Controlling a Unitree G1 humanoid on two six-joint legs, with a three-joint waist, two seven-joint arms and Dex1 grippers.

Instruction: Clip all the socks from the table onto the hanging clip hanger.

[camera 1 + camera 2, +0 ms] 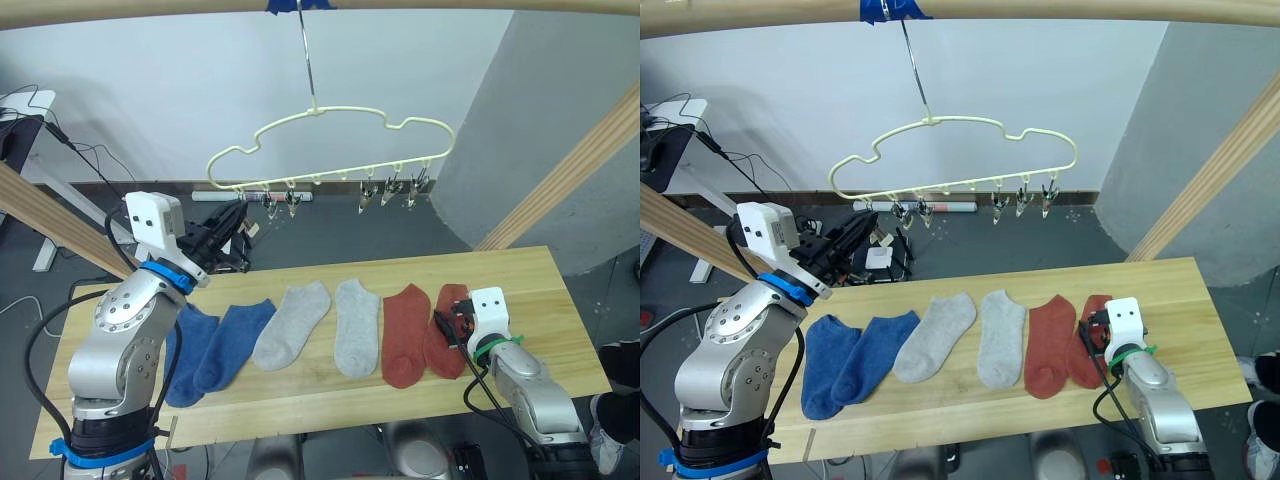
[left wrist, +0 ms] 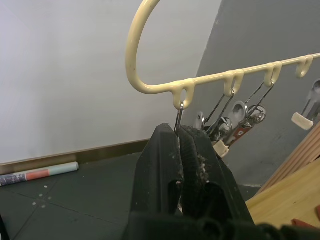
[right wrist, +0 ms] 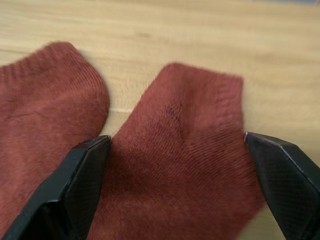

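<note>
Six socks lie in a row on the pale wood table (image 1: pixel 540 300): two blue socks (image 1: pixel 232 340), two grey socks (image 1: pixel 357 325) and two rust-red socks (image 1: pixel 405 335). Above them the pale-yellow clip hanger (image 1: pixel 330 125) hangs by its metal hook, with metal clips (image 1: pixel 390 190) along its lower edge. My left gripper (image 2: pixel 179 132) is raised at the hanger's left end, shut on the leftmost clip (image 2: pixel 178 114). Low over the table, my right gripper (image 3: pixel 176 140) is open, its fingers on either side of the cuff end of the rightmost red sock (image 3: pixel 185 165).
A round wooden bar (image 1: pixel 450 5) carries the hook. Slanted wooden poles stand at the right (image 1: pixel 570 170) and the left (image 1: pixel 50 225). Behind the table are a grey floor, a white wall, cables and a paper roll (image 1: pixel 215 196).
</note>
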